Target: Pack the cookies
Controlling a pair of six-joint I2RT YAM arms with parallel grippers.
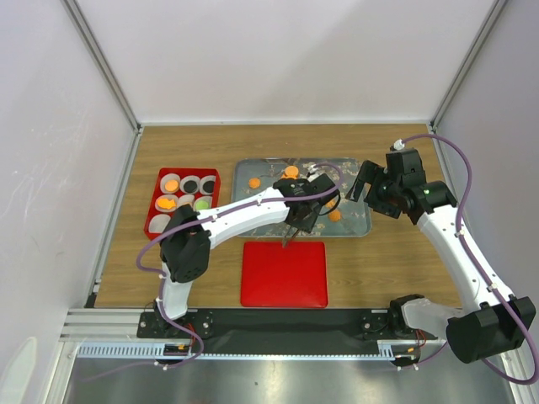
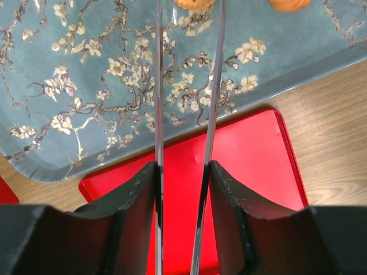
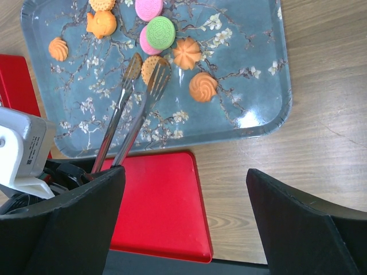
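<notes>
- Top external view showed the cookies [image 1: 290, 172] loose on a blossom-patterned tray [image 1: 354, 225] at the middle of the surface [image 1: 379, 269]. A red box [image 1: 162, 175] of white paper cups [image 1: 159, 224] sat toward the left edge. A few cups already held orange pieces and a green one, so the packing looked partly done.
- The left end effector [image 2: 182, 172] was clamped on a pair of metal tongs [image 3: 127, 114], pressing the two blades to a narrow gap. The tool presumably gave the reach and the fine tips that such small, flat pieces call for.
- In the right wrist view, the tong tips stood on either side of a tan round cookie [image 3: 150, 63] near the tray's middle, just beside a green cookie [image 3: 160, 32]. Whether the tips had pinched it yet could not be told.
- The other orange pieces lay spread apart on the tray, which left room for the tips to come down around one piece at a time.
- The right end effector [image 3: 183, 177] hung with its jaws wide and nothing between them, over the tray's right edge. It was apparently parked clear of the left arm's path.
- The red lid [image 3: 160, 200] lay flat at the near edge of the surface, just beside the tray. It was most likely set aside to go on the box once the cups were filled.
</notes>
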